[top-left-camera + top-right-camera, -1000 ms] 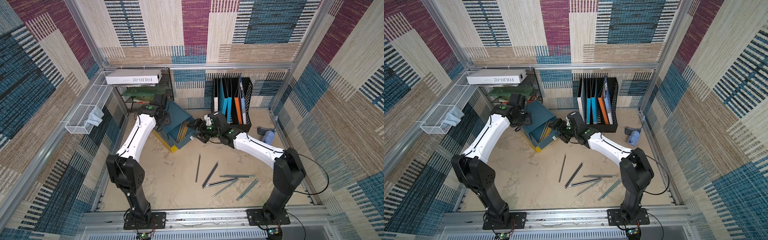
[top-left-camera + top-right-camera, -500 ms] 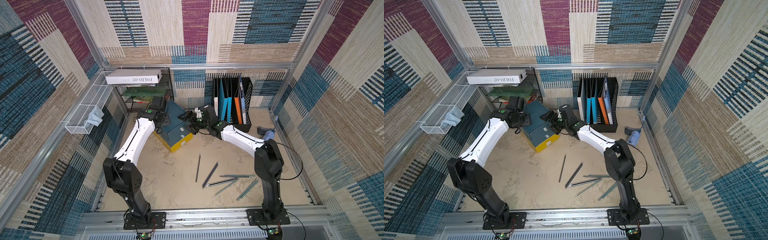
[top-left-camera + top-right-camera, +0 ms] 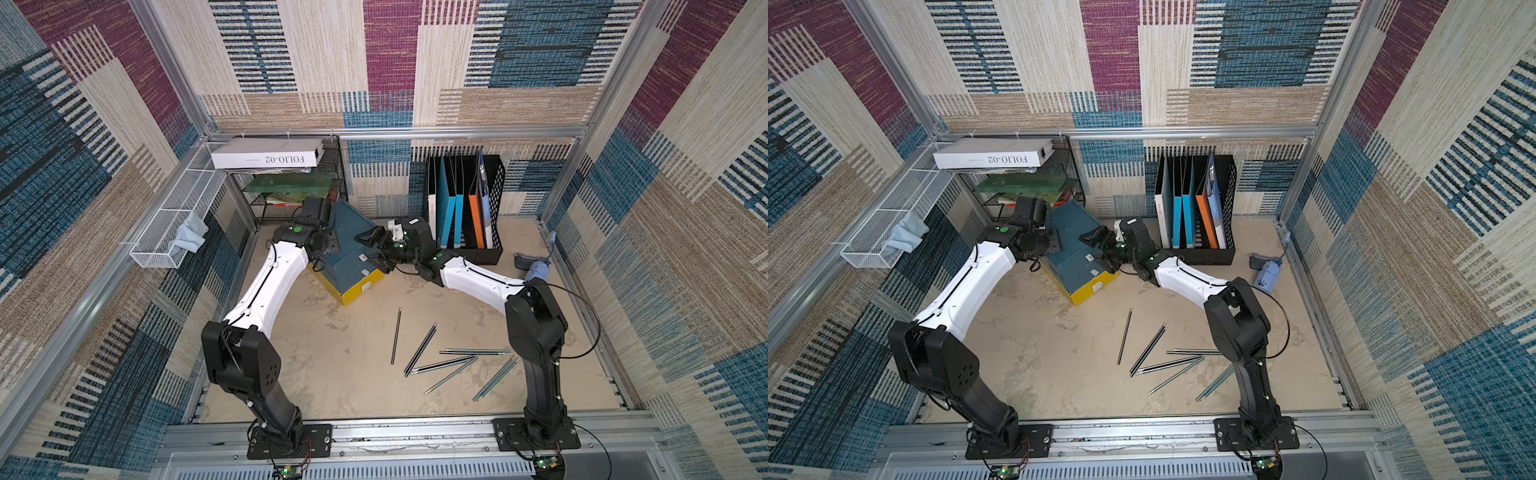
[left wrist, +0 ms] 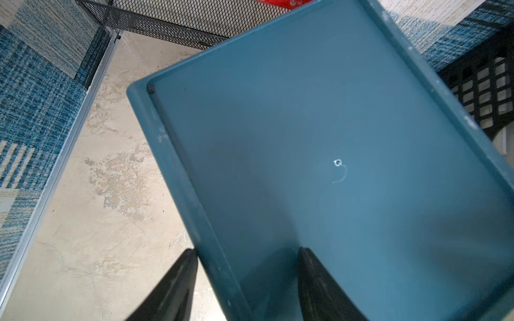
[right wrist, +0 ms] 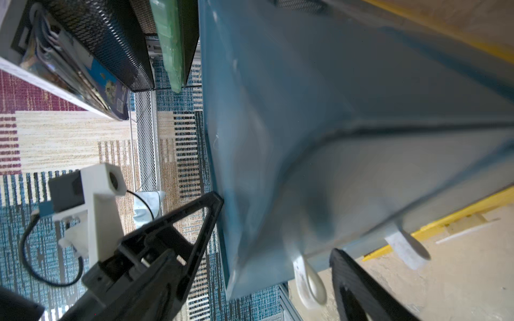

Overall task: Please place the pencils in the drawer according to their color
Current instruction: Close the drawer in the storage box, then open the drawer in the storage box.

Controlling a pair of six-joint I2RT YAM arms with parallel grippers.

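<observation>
The loose black and teal-blue pencils (image 3: 421, 349) lie fanned on the sandy bench (image 3: 332, 374) near the right arm's base, well apart from the 2 hands. Most of their long axes slant toward the far right, not toward the teal plastic drawer cabinet with the yellow base (image 3: 353, 249). The left hand (image 4: 247, 250) straddles the cabinet's top rim, fingers partly spread and seemingly not clamped. The right hand (image 5: 278, 223) stands wide at the cabinet's front corner, apparently holding nothing, though that view is blurred. The drawers (image 3: 355, 270) look shut, and the right arm is nearer the pencils.
</observation>
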